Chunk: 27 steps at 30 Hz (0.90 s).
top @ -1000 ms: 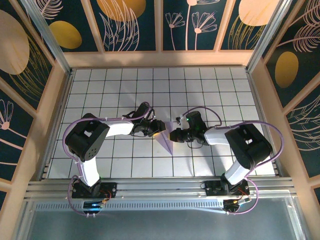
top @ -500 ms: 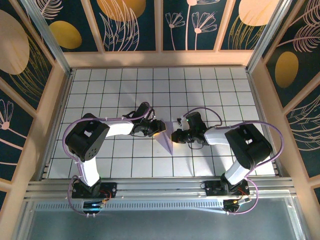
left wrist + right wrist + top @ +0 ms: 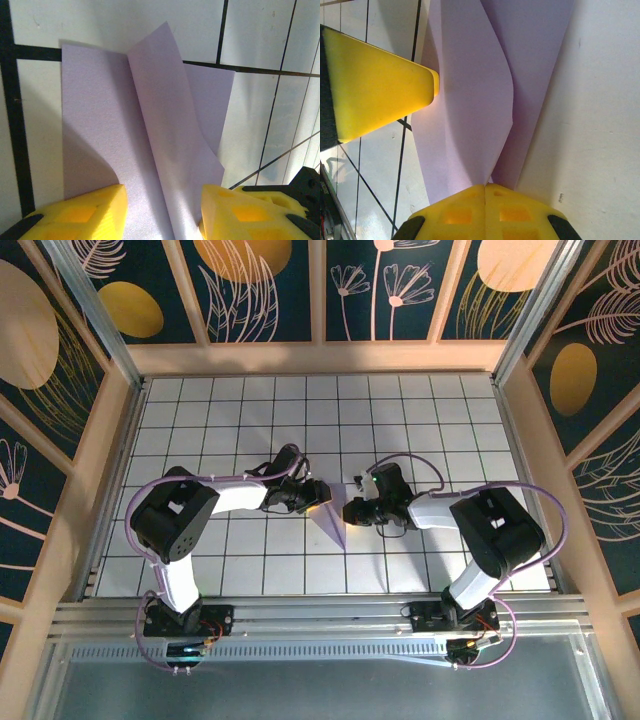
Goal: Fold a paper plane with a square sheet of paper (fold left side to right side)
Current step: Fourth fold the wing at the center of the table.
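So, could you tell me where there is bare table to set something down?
The far rows of the table, up to the back wall, are bare, as are the near tiles between the left base and right base. It is crowded mid-table, where the left gripper and right gripper meet at the paper.

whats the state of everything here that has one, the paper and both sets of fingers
lavender folded paper sheet: creased lengthwise, one flap lifted
left yellow fingers: open, one either side of the paper
right yellow fingers: shut, tips at the paper's edge
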{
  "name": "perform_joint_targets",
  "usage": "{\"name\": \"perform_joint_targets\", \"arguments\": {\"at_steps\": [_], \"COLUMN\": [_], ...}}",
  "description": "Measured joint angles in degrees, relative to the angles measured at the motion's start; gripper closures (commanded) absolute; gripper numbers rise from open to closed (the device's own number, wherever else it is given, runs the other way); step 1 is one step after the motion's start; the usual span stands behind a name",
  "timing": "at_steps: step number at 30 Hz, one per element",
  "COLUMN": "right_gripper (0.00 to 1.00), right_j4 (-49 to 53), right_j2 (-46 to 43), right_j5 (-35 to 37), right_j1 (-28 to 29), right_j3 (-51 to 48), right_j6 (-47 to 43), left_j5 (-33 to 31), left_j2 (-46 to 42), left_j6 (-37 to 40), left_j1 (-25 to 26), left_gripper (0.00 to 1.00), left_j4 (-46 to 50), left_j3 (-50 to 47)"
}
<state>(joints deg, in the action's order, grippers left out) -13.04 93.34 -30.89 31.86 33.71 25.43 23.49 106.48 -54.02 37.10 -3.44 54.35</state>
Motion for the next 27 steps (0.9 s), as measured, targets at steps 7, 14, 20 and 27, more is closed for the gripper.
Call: {"name": "perform_joint_targets", "arguments": {"at_steps": [7, 14, 20, 27], "right_gripper": [0.99, 1.0, 1.0, 1.0], "right_j4": [0.02, 0.0, 0.63, 1.27], "right_j2": [0.02, 0.9, 1.22, 1.44], "right_j5": [0.0, 0.0, 0.04, 0.04], "right_j1": [0.0, 0.0, 0.0, -0.04], "right_j3": [0.0, 0.02, 0.48, 0.83], "right_j6": [-0.02, 0.0, 0.0, 0.0], "left_j5": [0.0, 0.0, -0.59, -3.48], "left_j2": [0.0, -0.02, -0.68, -5.53], "left_j6": [0.0, -0.02, 0.0, 0.46], "left_j1": [0.0, 0.0, 0.09, 0.02], "left_gripper": [0.56, 0.55, 0.52, 0.51], "left_j4": [-0.02, -0.07, -0.15, 0.31], "left_j3": [-0.02, -0.02, -0.26, -0.35]}}
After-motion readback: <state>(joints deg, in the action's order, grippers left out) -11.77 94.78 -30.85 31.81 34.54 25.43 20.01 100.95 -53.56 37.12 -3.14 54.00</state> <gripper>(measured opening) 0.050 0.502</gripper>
